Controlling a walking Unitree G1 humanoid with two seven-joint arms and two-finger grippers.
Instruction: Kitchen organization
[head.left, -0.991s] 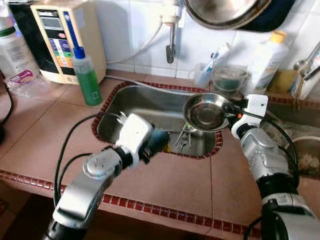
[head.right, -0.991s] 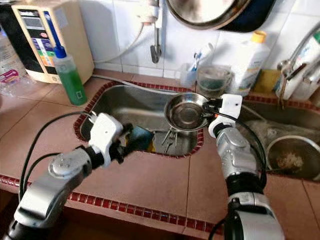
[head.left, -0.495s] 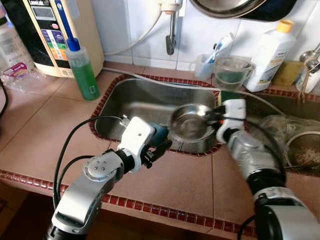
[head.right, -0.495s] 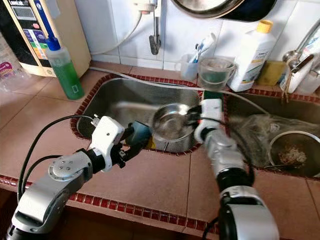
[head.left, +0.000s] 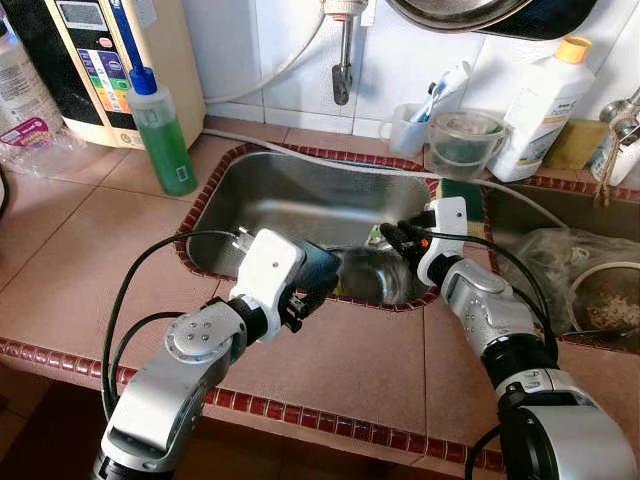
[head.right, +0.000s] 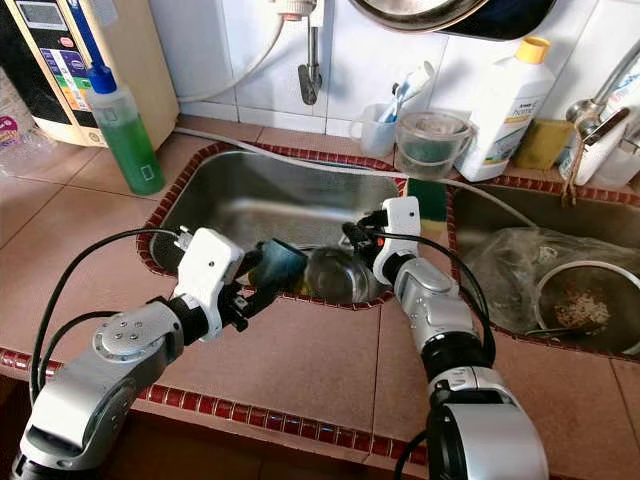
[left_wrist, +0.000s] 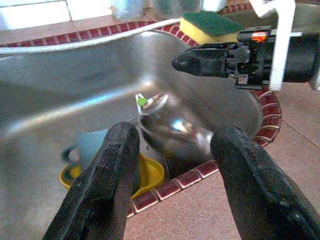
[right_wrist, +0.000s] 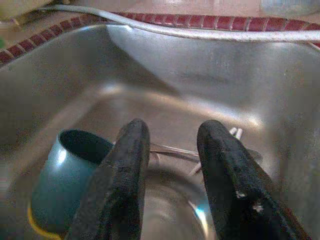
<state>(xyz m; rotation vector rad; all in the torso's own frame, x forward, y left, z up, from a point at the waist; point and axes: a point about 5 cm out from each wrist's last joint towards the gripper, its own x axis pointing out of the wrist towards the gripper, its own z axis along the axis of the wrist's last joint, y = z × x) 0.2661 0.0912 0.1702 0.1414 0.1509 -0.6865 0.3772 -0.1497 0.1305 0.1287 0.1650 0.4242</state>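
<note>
My right gripper (head.left: 392, 236) hangs over the right part of the steel sink (head.left: 300, 205), its jaws parted and grasping nothing. Just below them a small steel bowl (head.left: 372, 275) sits down in the sink near the front wall; through the right wrist camera its rim curves beneath my two black fingers (right_wrist: 125, 180). Beside the bowl lies a teal cup (right_wrist: 70, 172) on its side, its open mouth showing, resting on something yellow. Thin metal cutlery (right_wrist: 235, 134) lies on the sink floor behind the bowl.

My left gripper (head.left: 322, 280) reaches in over the sink's front rim, just left of the bowl, jaws spread wide and empty. From the left wrist camera I look between my fingers (left_wrist: 107, 175) at the blurred bowl (left_wrist: 172, 132), the teal cup (left_wrist: 92, 145) and a yellow dish (left_wrist: 147, 175) under it.

A yellow and green sponge (left_wrist: 212, 26) rests on the ledge at the sink's right, behind my right gripper. The counter (head.left: 90, 260) is brown tile edged with a red mosaic border. On it, left of the sink, stands a green soap bottle (head.left: 160, 135) with a blue cap. Along the tiled back wall stand a clear measuring cup (head.left: 462, 145) and a white bottle (head.left: 540, 100) with an orange cap. A tap (head.left: 343, 60) hangs above the sink.
</note>
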